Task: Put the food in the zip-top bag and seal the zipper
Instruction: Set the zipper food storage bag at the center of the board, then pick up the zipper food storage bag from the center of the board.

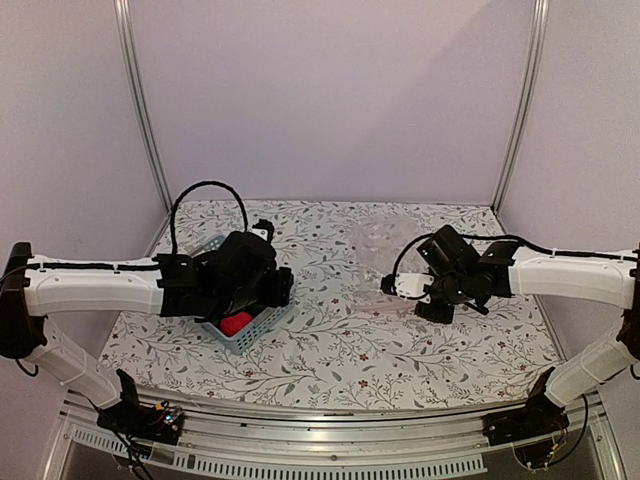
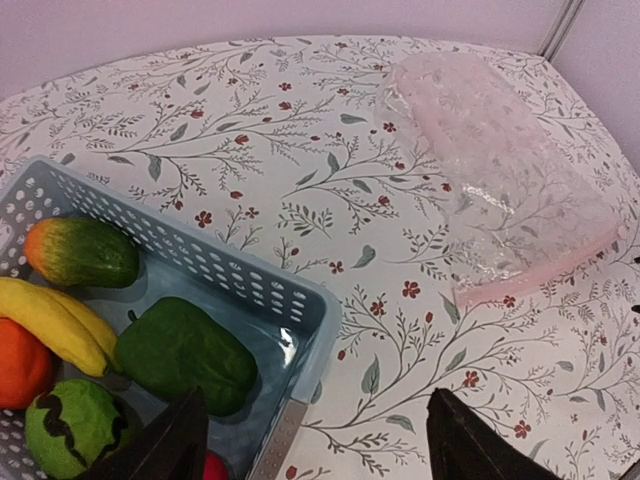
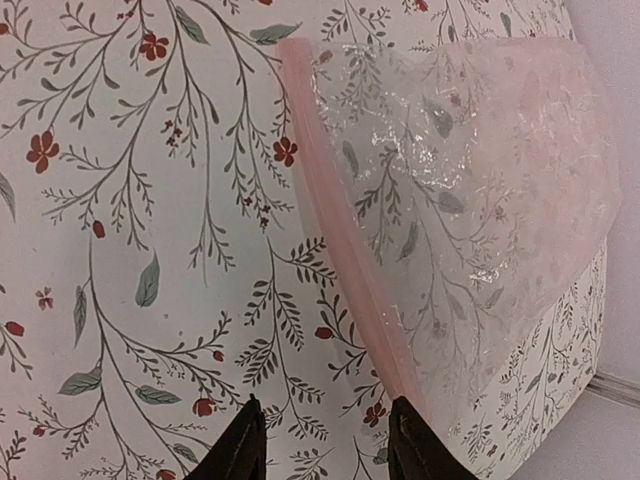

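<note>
**Top view.** The floral tablecloth (image 1: 330,350) runs to the wall posts at the back and a metal rail at the near edge. The left gripper (image 1: 262,290) hangs over the blue basket (image 1: 250,338) at left of centre; a pinkish-red ball (image 1: 237,323) shows inside. The zip-top bag (image 1: 375,245) lies flat right of centre, well apart from the basket, with bare cloth between them. The right gripper (image 1: 405,288) sits just beside the bag's near edge. Finger spacing is unreadable here.

**Left wrist.** The left gripper (image 2: 320,450) is spread wide and holds nothing. It straddles the basket's right-hand wall. Food in the basket:
- mango (image 2: 82,252)
- banana (image 2: 50,315)
- orange (image 2: 20,365)
- dark green piece (image 2: 185,355)
- green ball (image 2: 70,425)

The bag (image 2: 500,170) lies far right, its zipper (image 2: 540,270) along the nearer edge.

**Right wrist.** The right gripper (image 3: 325,450) has a moderate gap and nothing in it. The bag (image 3: 470,200) fills the upper right. The zipper (image 3: 340,240) runs diagonally down to end just above the right-hand fingertip (image 3: 415,450); I cannot tell whether they touch. Open cloth lies left; the table edge (image 3: 610,390) is close at lower right.
</note>
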Robot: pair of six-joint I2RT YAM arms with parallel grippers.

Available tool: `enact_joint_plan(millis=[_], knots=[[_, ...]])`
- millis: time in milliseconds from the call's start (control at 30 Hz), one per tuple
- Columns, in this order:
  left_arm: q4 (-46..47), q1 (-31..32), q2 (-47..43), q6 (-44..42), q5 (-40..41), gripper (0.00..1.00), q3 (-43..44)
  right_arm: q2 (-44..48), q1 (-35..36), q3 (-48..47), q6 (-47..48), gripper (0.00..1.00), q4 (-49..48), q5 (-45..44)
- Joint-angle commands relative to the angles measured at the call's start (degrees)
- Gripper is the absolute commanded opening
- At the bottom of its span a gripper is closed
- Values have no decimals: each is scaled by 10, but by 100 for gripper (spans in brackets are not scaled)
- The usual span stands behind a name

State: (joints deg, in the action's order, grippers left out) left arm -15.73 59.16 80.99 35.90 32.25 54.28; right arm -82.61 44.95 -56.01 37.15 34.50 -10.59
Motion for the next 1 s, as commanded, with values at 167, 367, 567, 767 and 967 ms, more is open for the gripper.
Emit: enact_joint_plan(millis=[167, 367, 567, 767, 967], knots=[[6, -5, -8, 9, 3, 75, -8, 0, 0, 114, 91, 38, -245, -104], [14, -5, -20, 31, -13, 74, -31, -62, 0, 101, 90, 37, -283, -118], [13, -5, -36, 33, -7, 74, -43, -107, 0, 89, 90, 38, -297, -123], [14, -5, -38, 30, -2, 75, -47, -138, -4, 89, 93, 35, -321, -154], [1, -5, -37, 25, 8, 75, -41, -160, -32, 83, 100, 13, -364, -185]])
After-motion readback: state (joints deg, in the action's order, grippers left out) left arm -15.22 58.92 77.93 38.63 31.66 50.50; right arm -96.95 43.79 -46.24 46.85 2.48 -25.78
